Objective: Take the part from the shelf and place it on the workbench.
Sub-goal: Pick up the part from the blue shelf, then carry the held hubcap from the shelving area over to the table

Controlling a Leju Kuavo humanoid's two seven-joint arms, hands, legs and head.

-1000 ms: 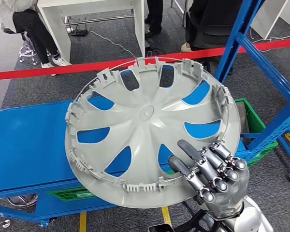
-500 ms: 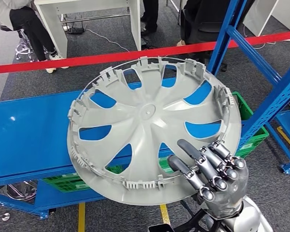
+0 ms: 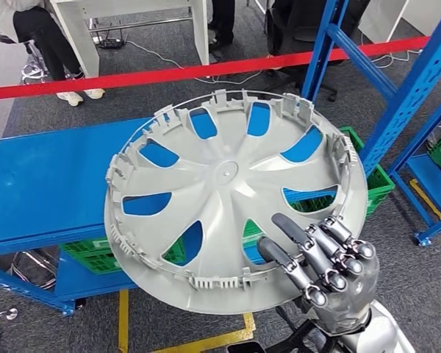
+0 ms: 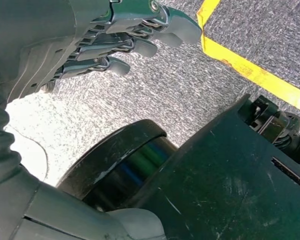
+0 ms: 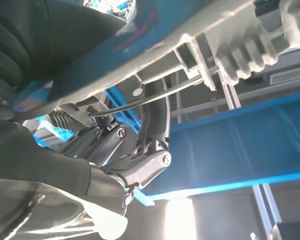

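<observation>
A large grey wheel cover (image 3: 229, 198), inner side up with clips round its rim, hangs above the blue workbench (image 3: 40, 191). My right hand (image 3: 323, 268) grips its near right rim, fingers lying over the top. In the right wrist view the fingers (image 5: 114, 145) hook the cover's rim (image 5: 186, 55) from below. My left hand (image 4: 103, 40) hangs beside my body over the grey carpet, fingers loosely curled and holding nothing.
Blue shelf posts (image 3: 406, 95) stand at the right. Green crates (image 3: 373, 176) sit under the workbench. A red barrier tape (image 3: 151, 75) crosses behind it, with people's legs and a white table (image 3: 135, 22) beyond. Yellow floor tape (image 3: 207, 342) runs near my feet.
The whole view has shifted as the camera moved back from the bench: bench and tape slid up, the shelf posts left. The wheel cover stays in my right hand in the same grip.
</observation>
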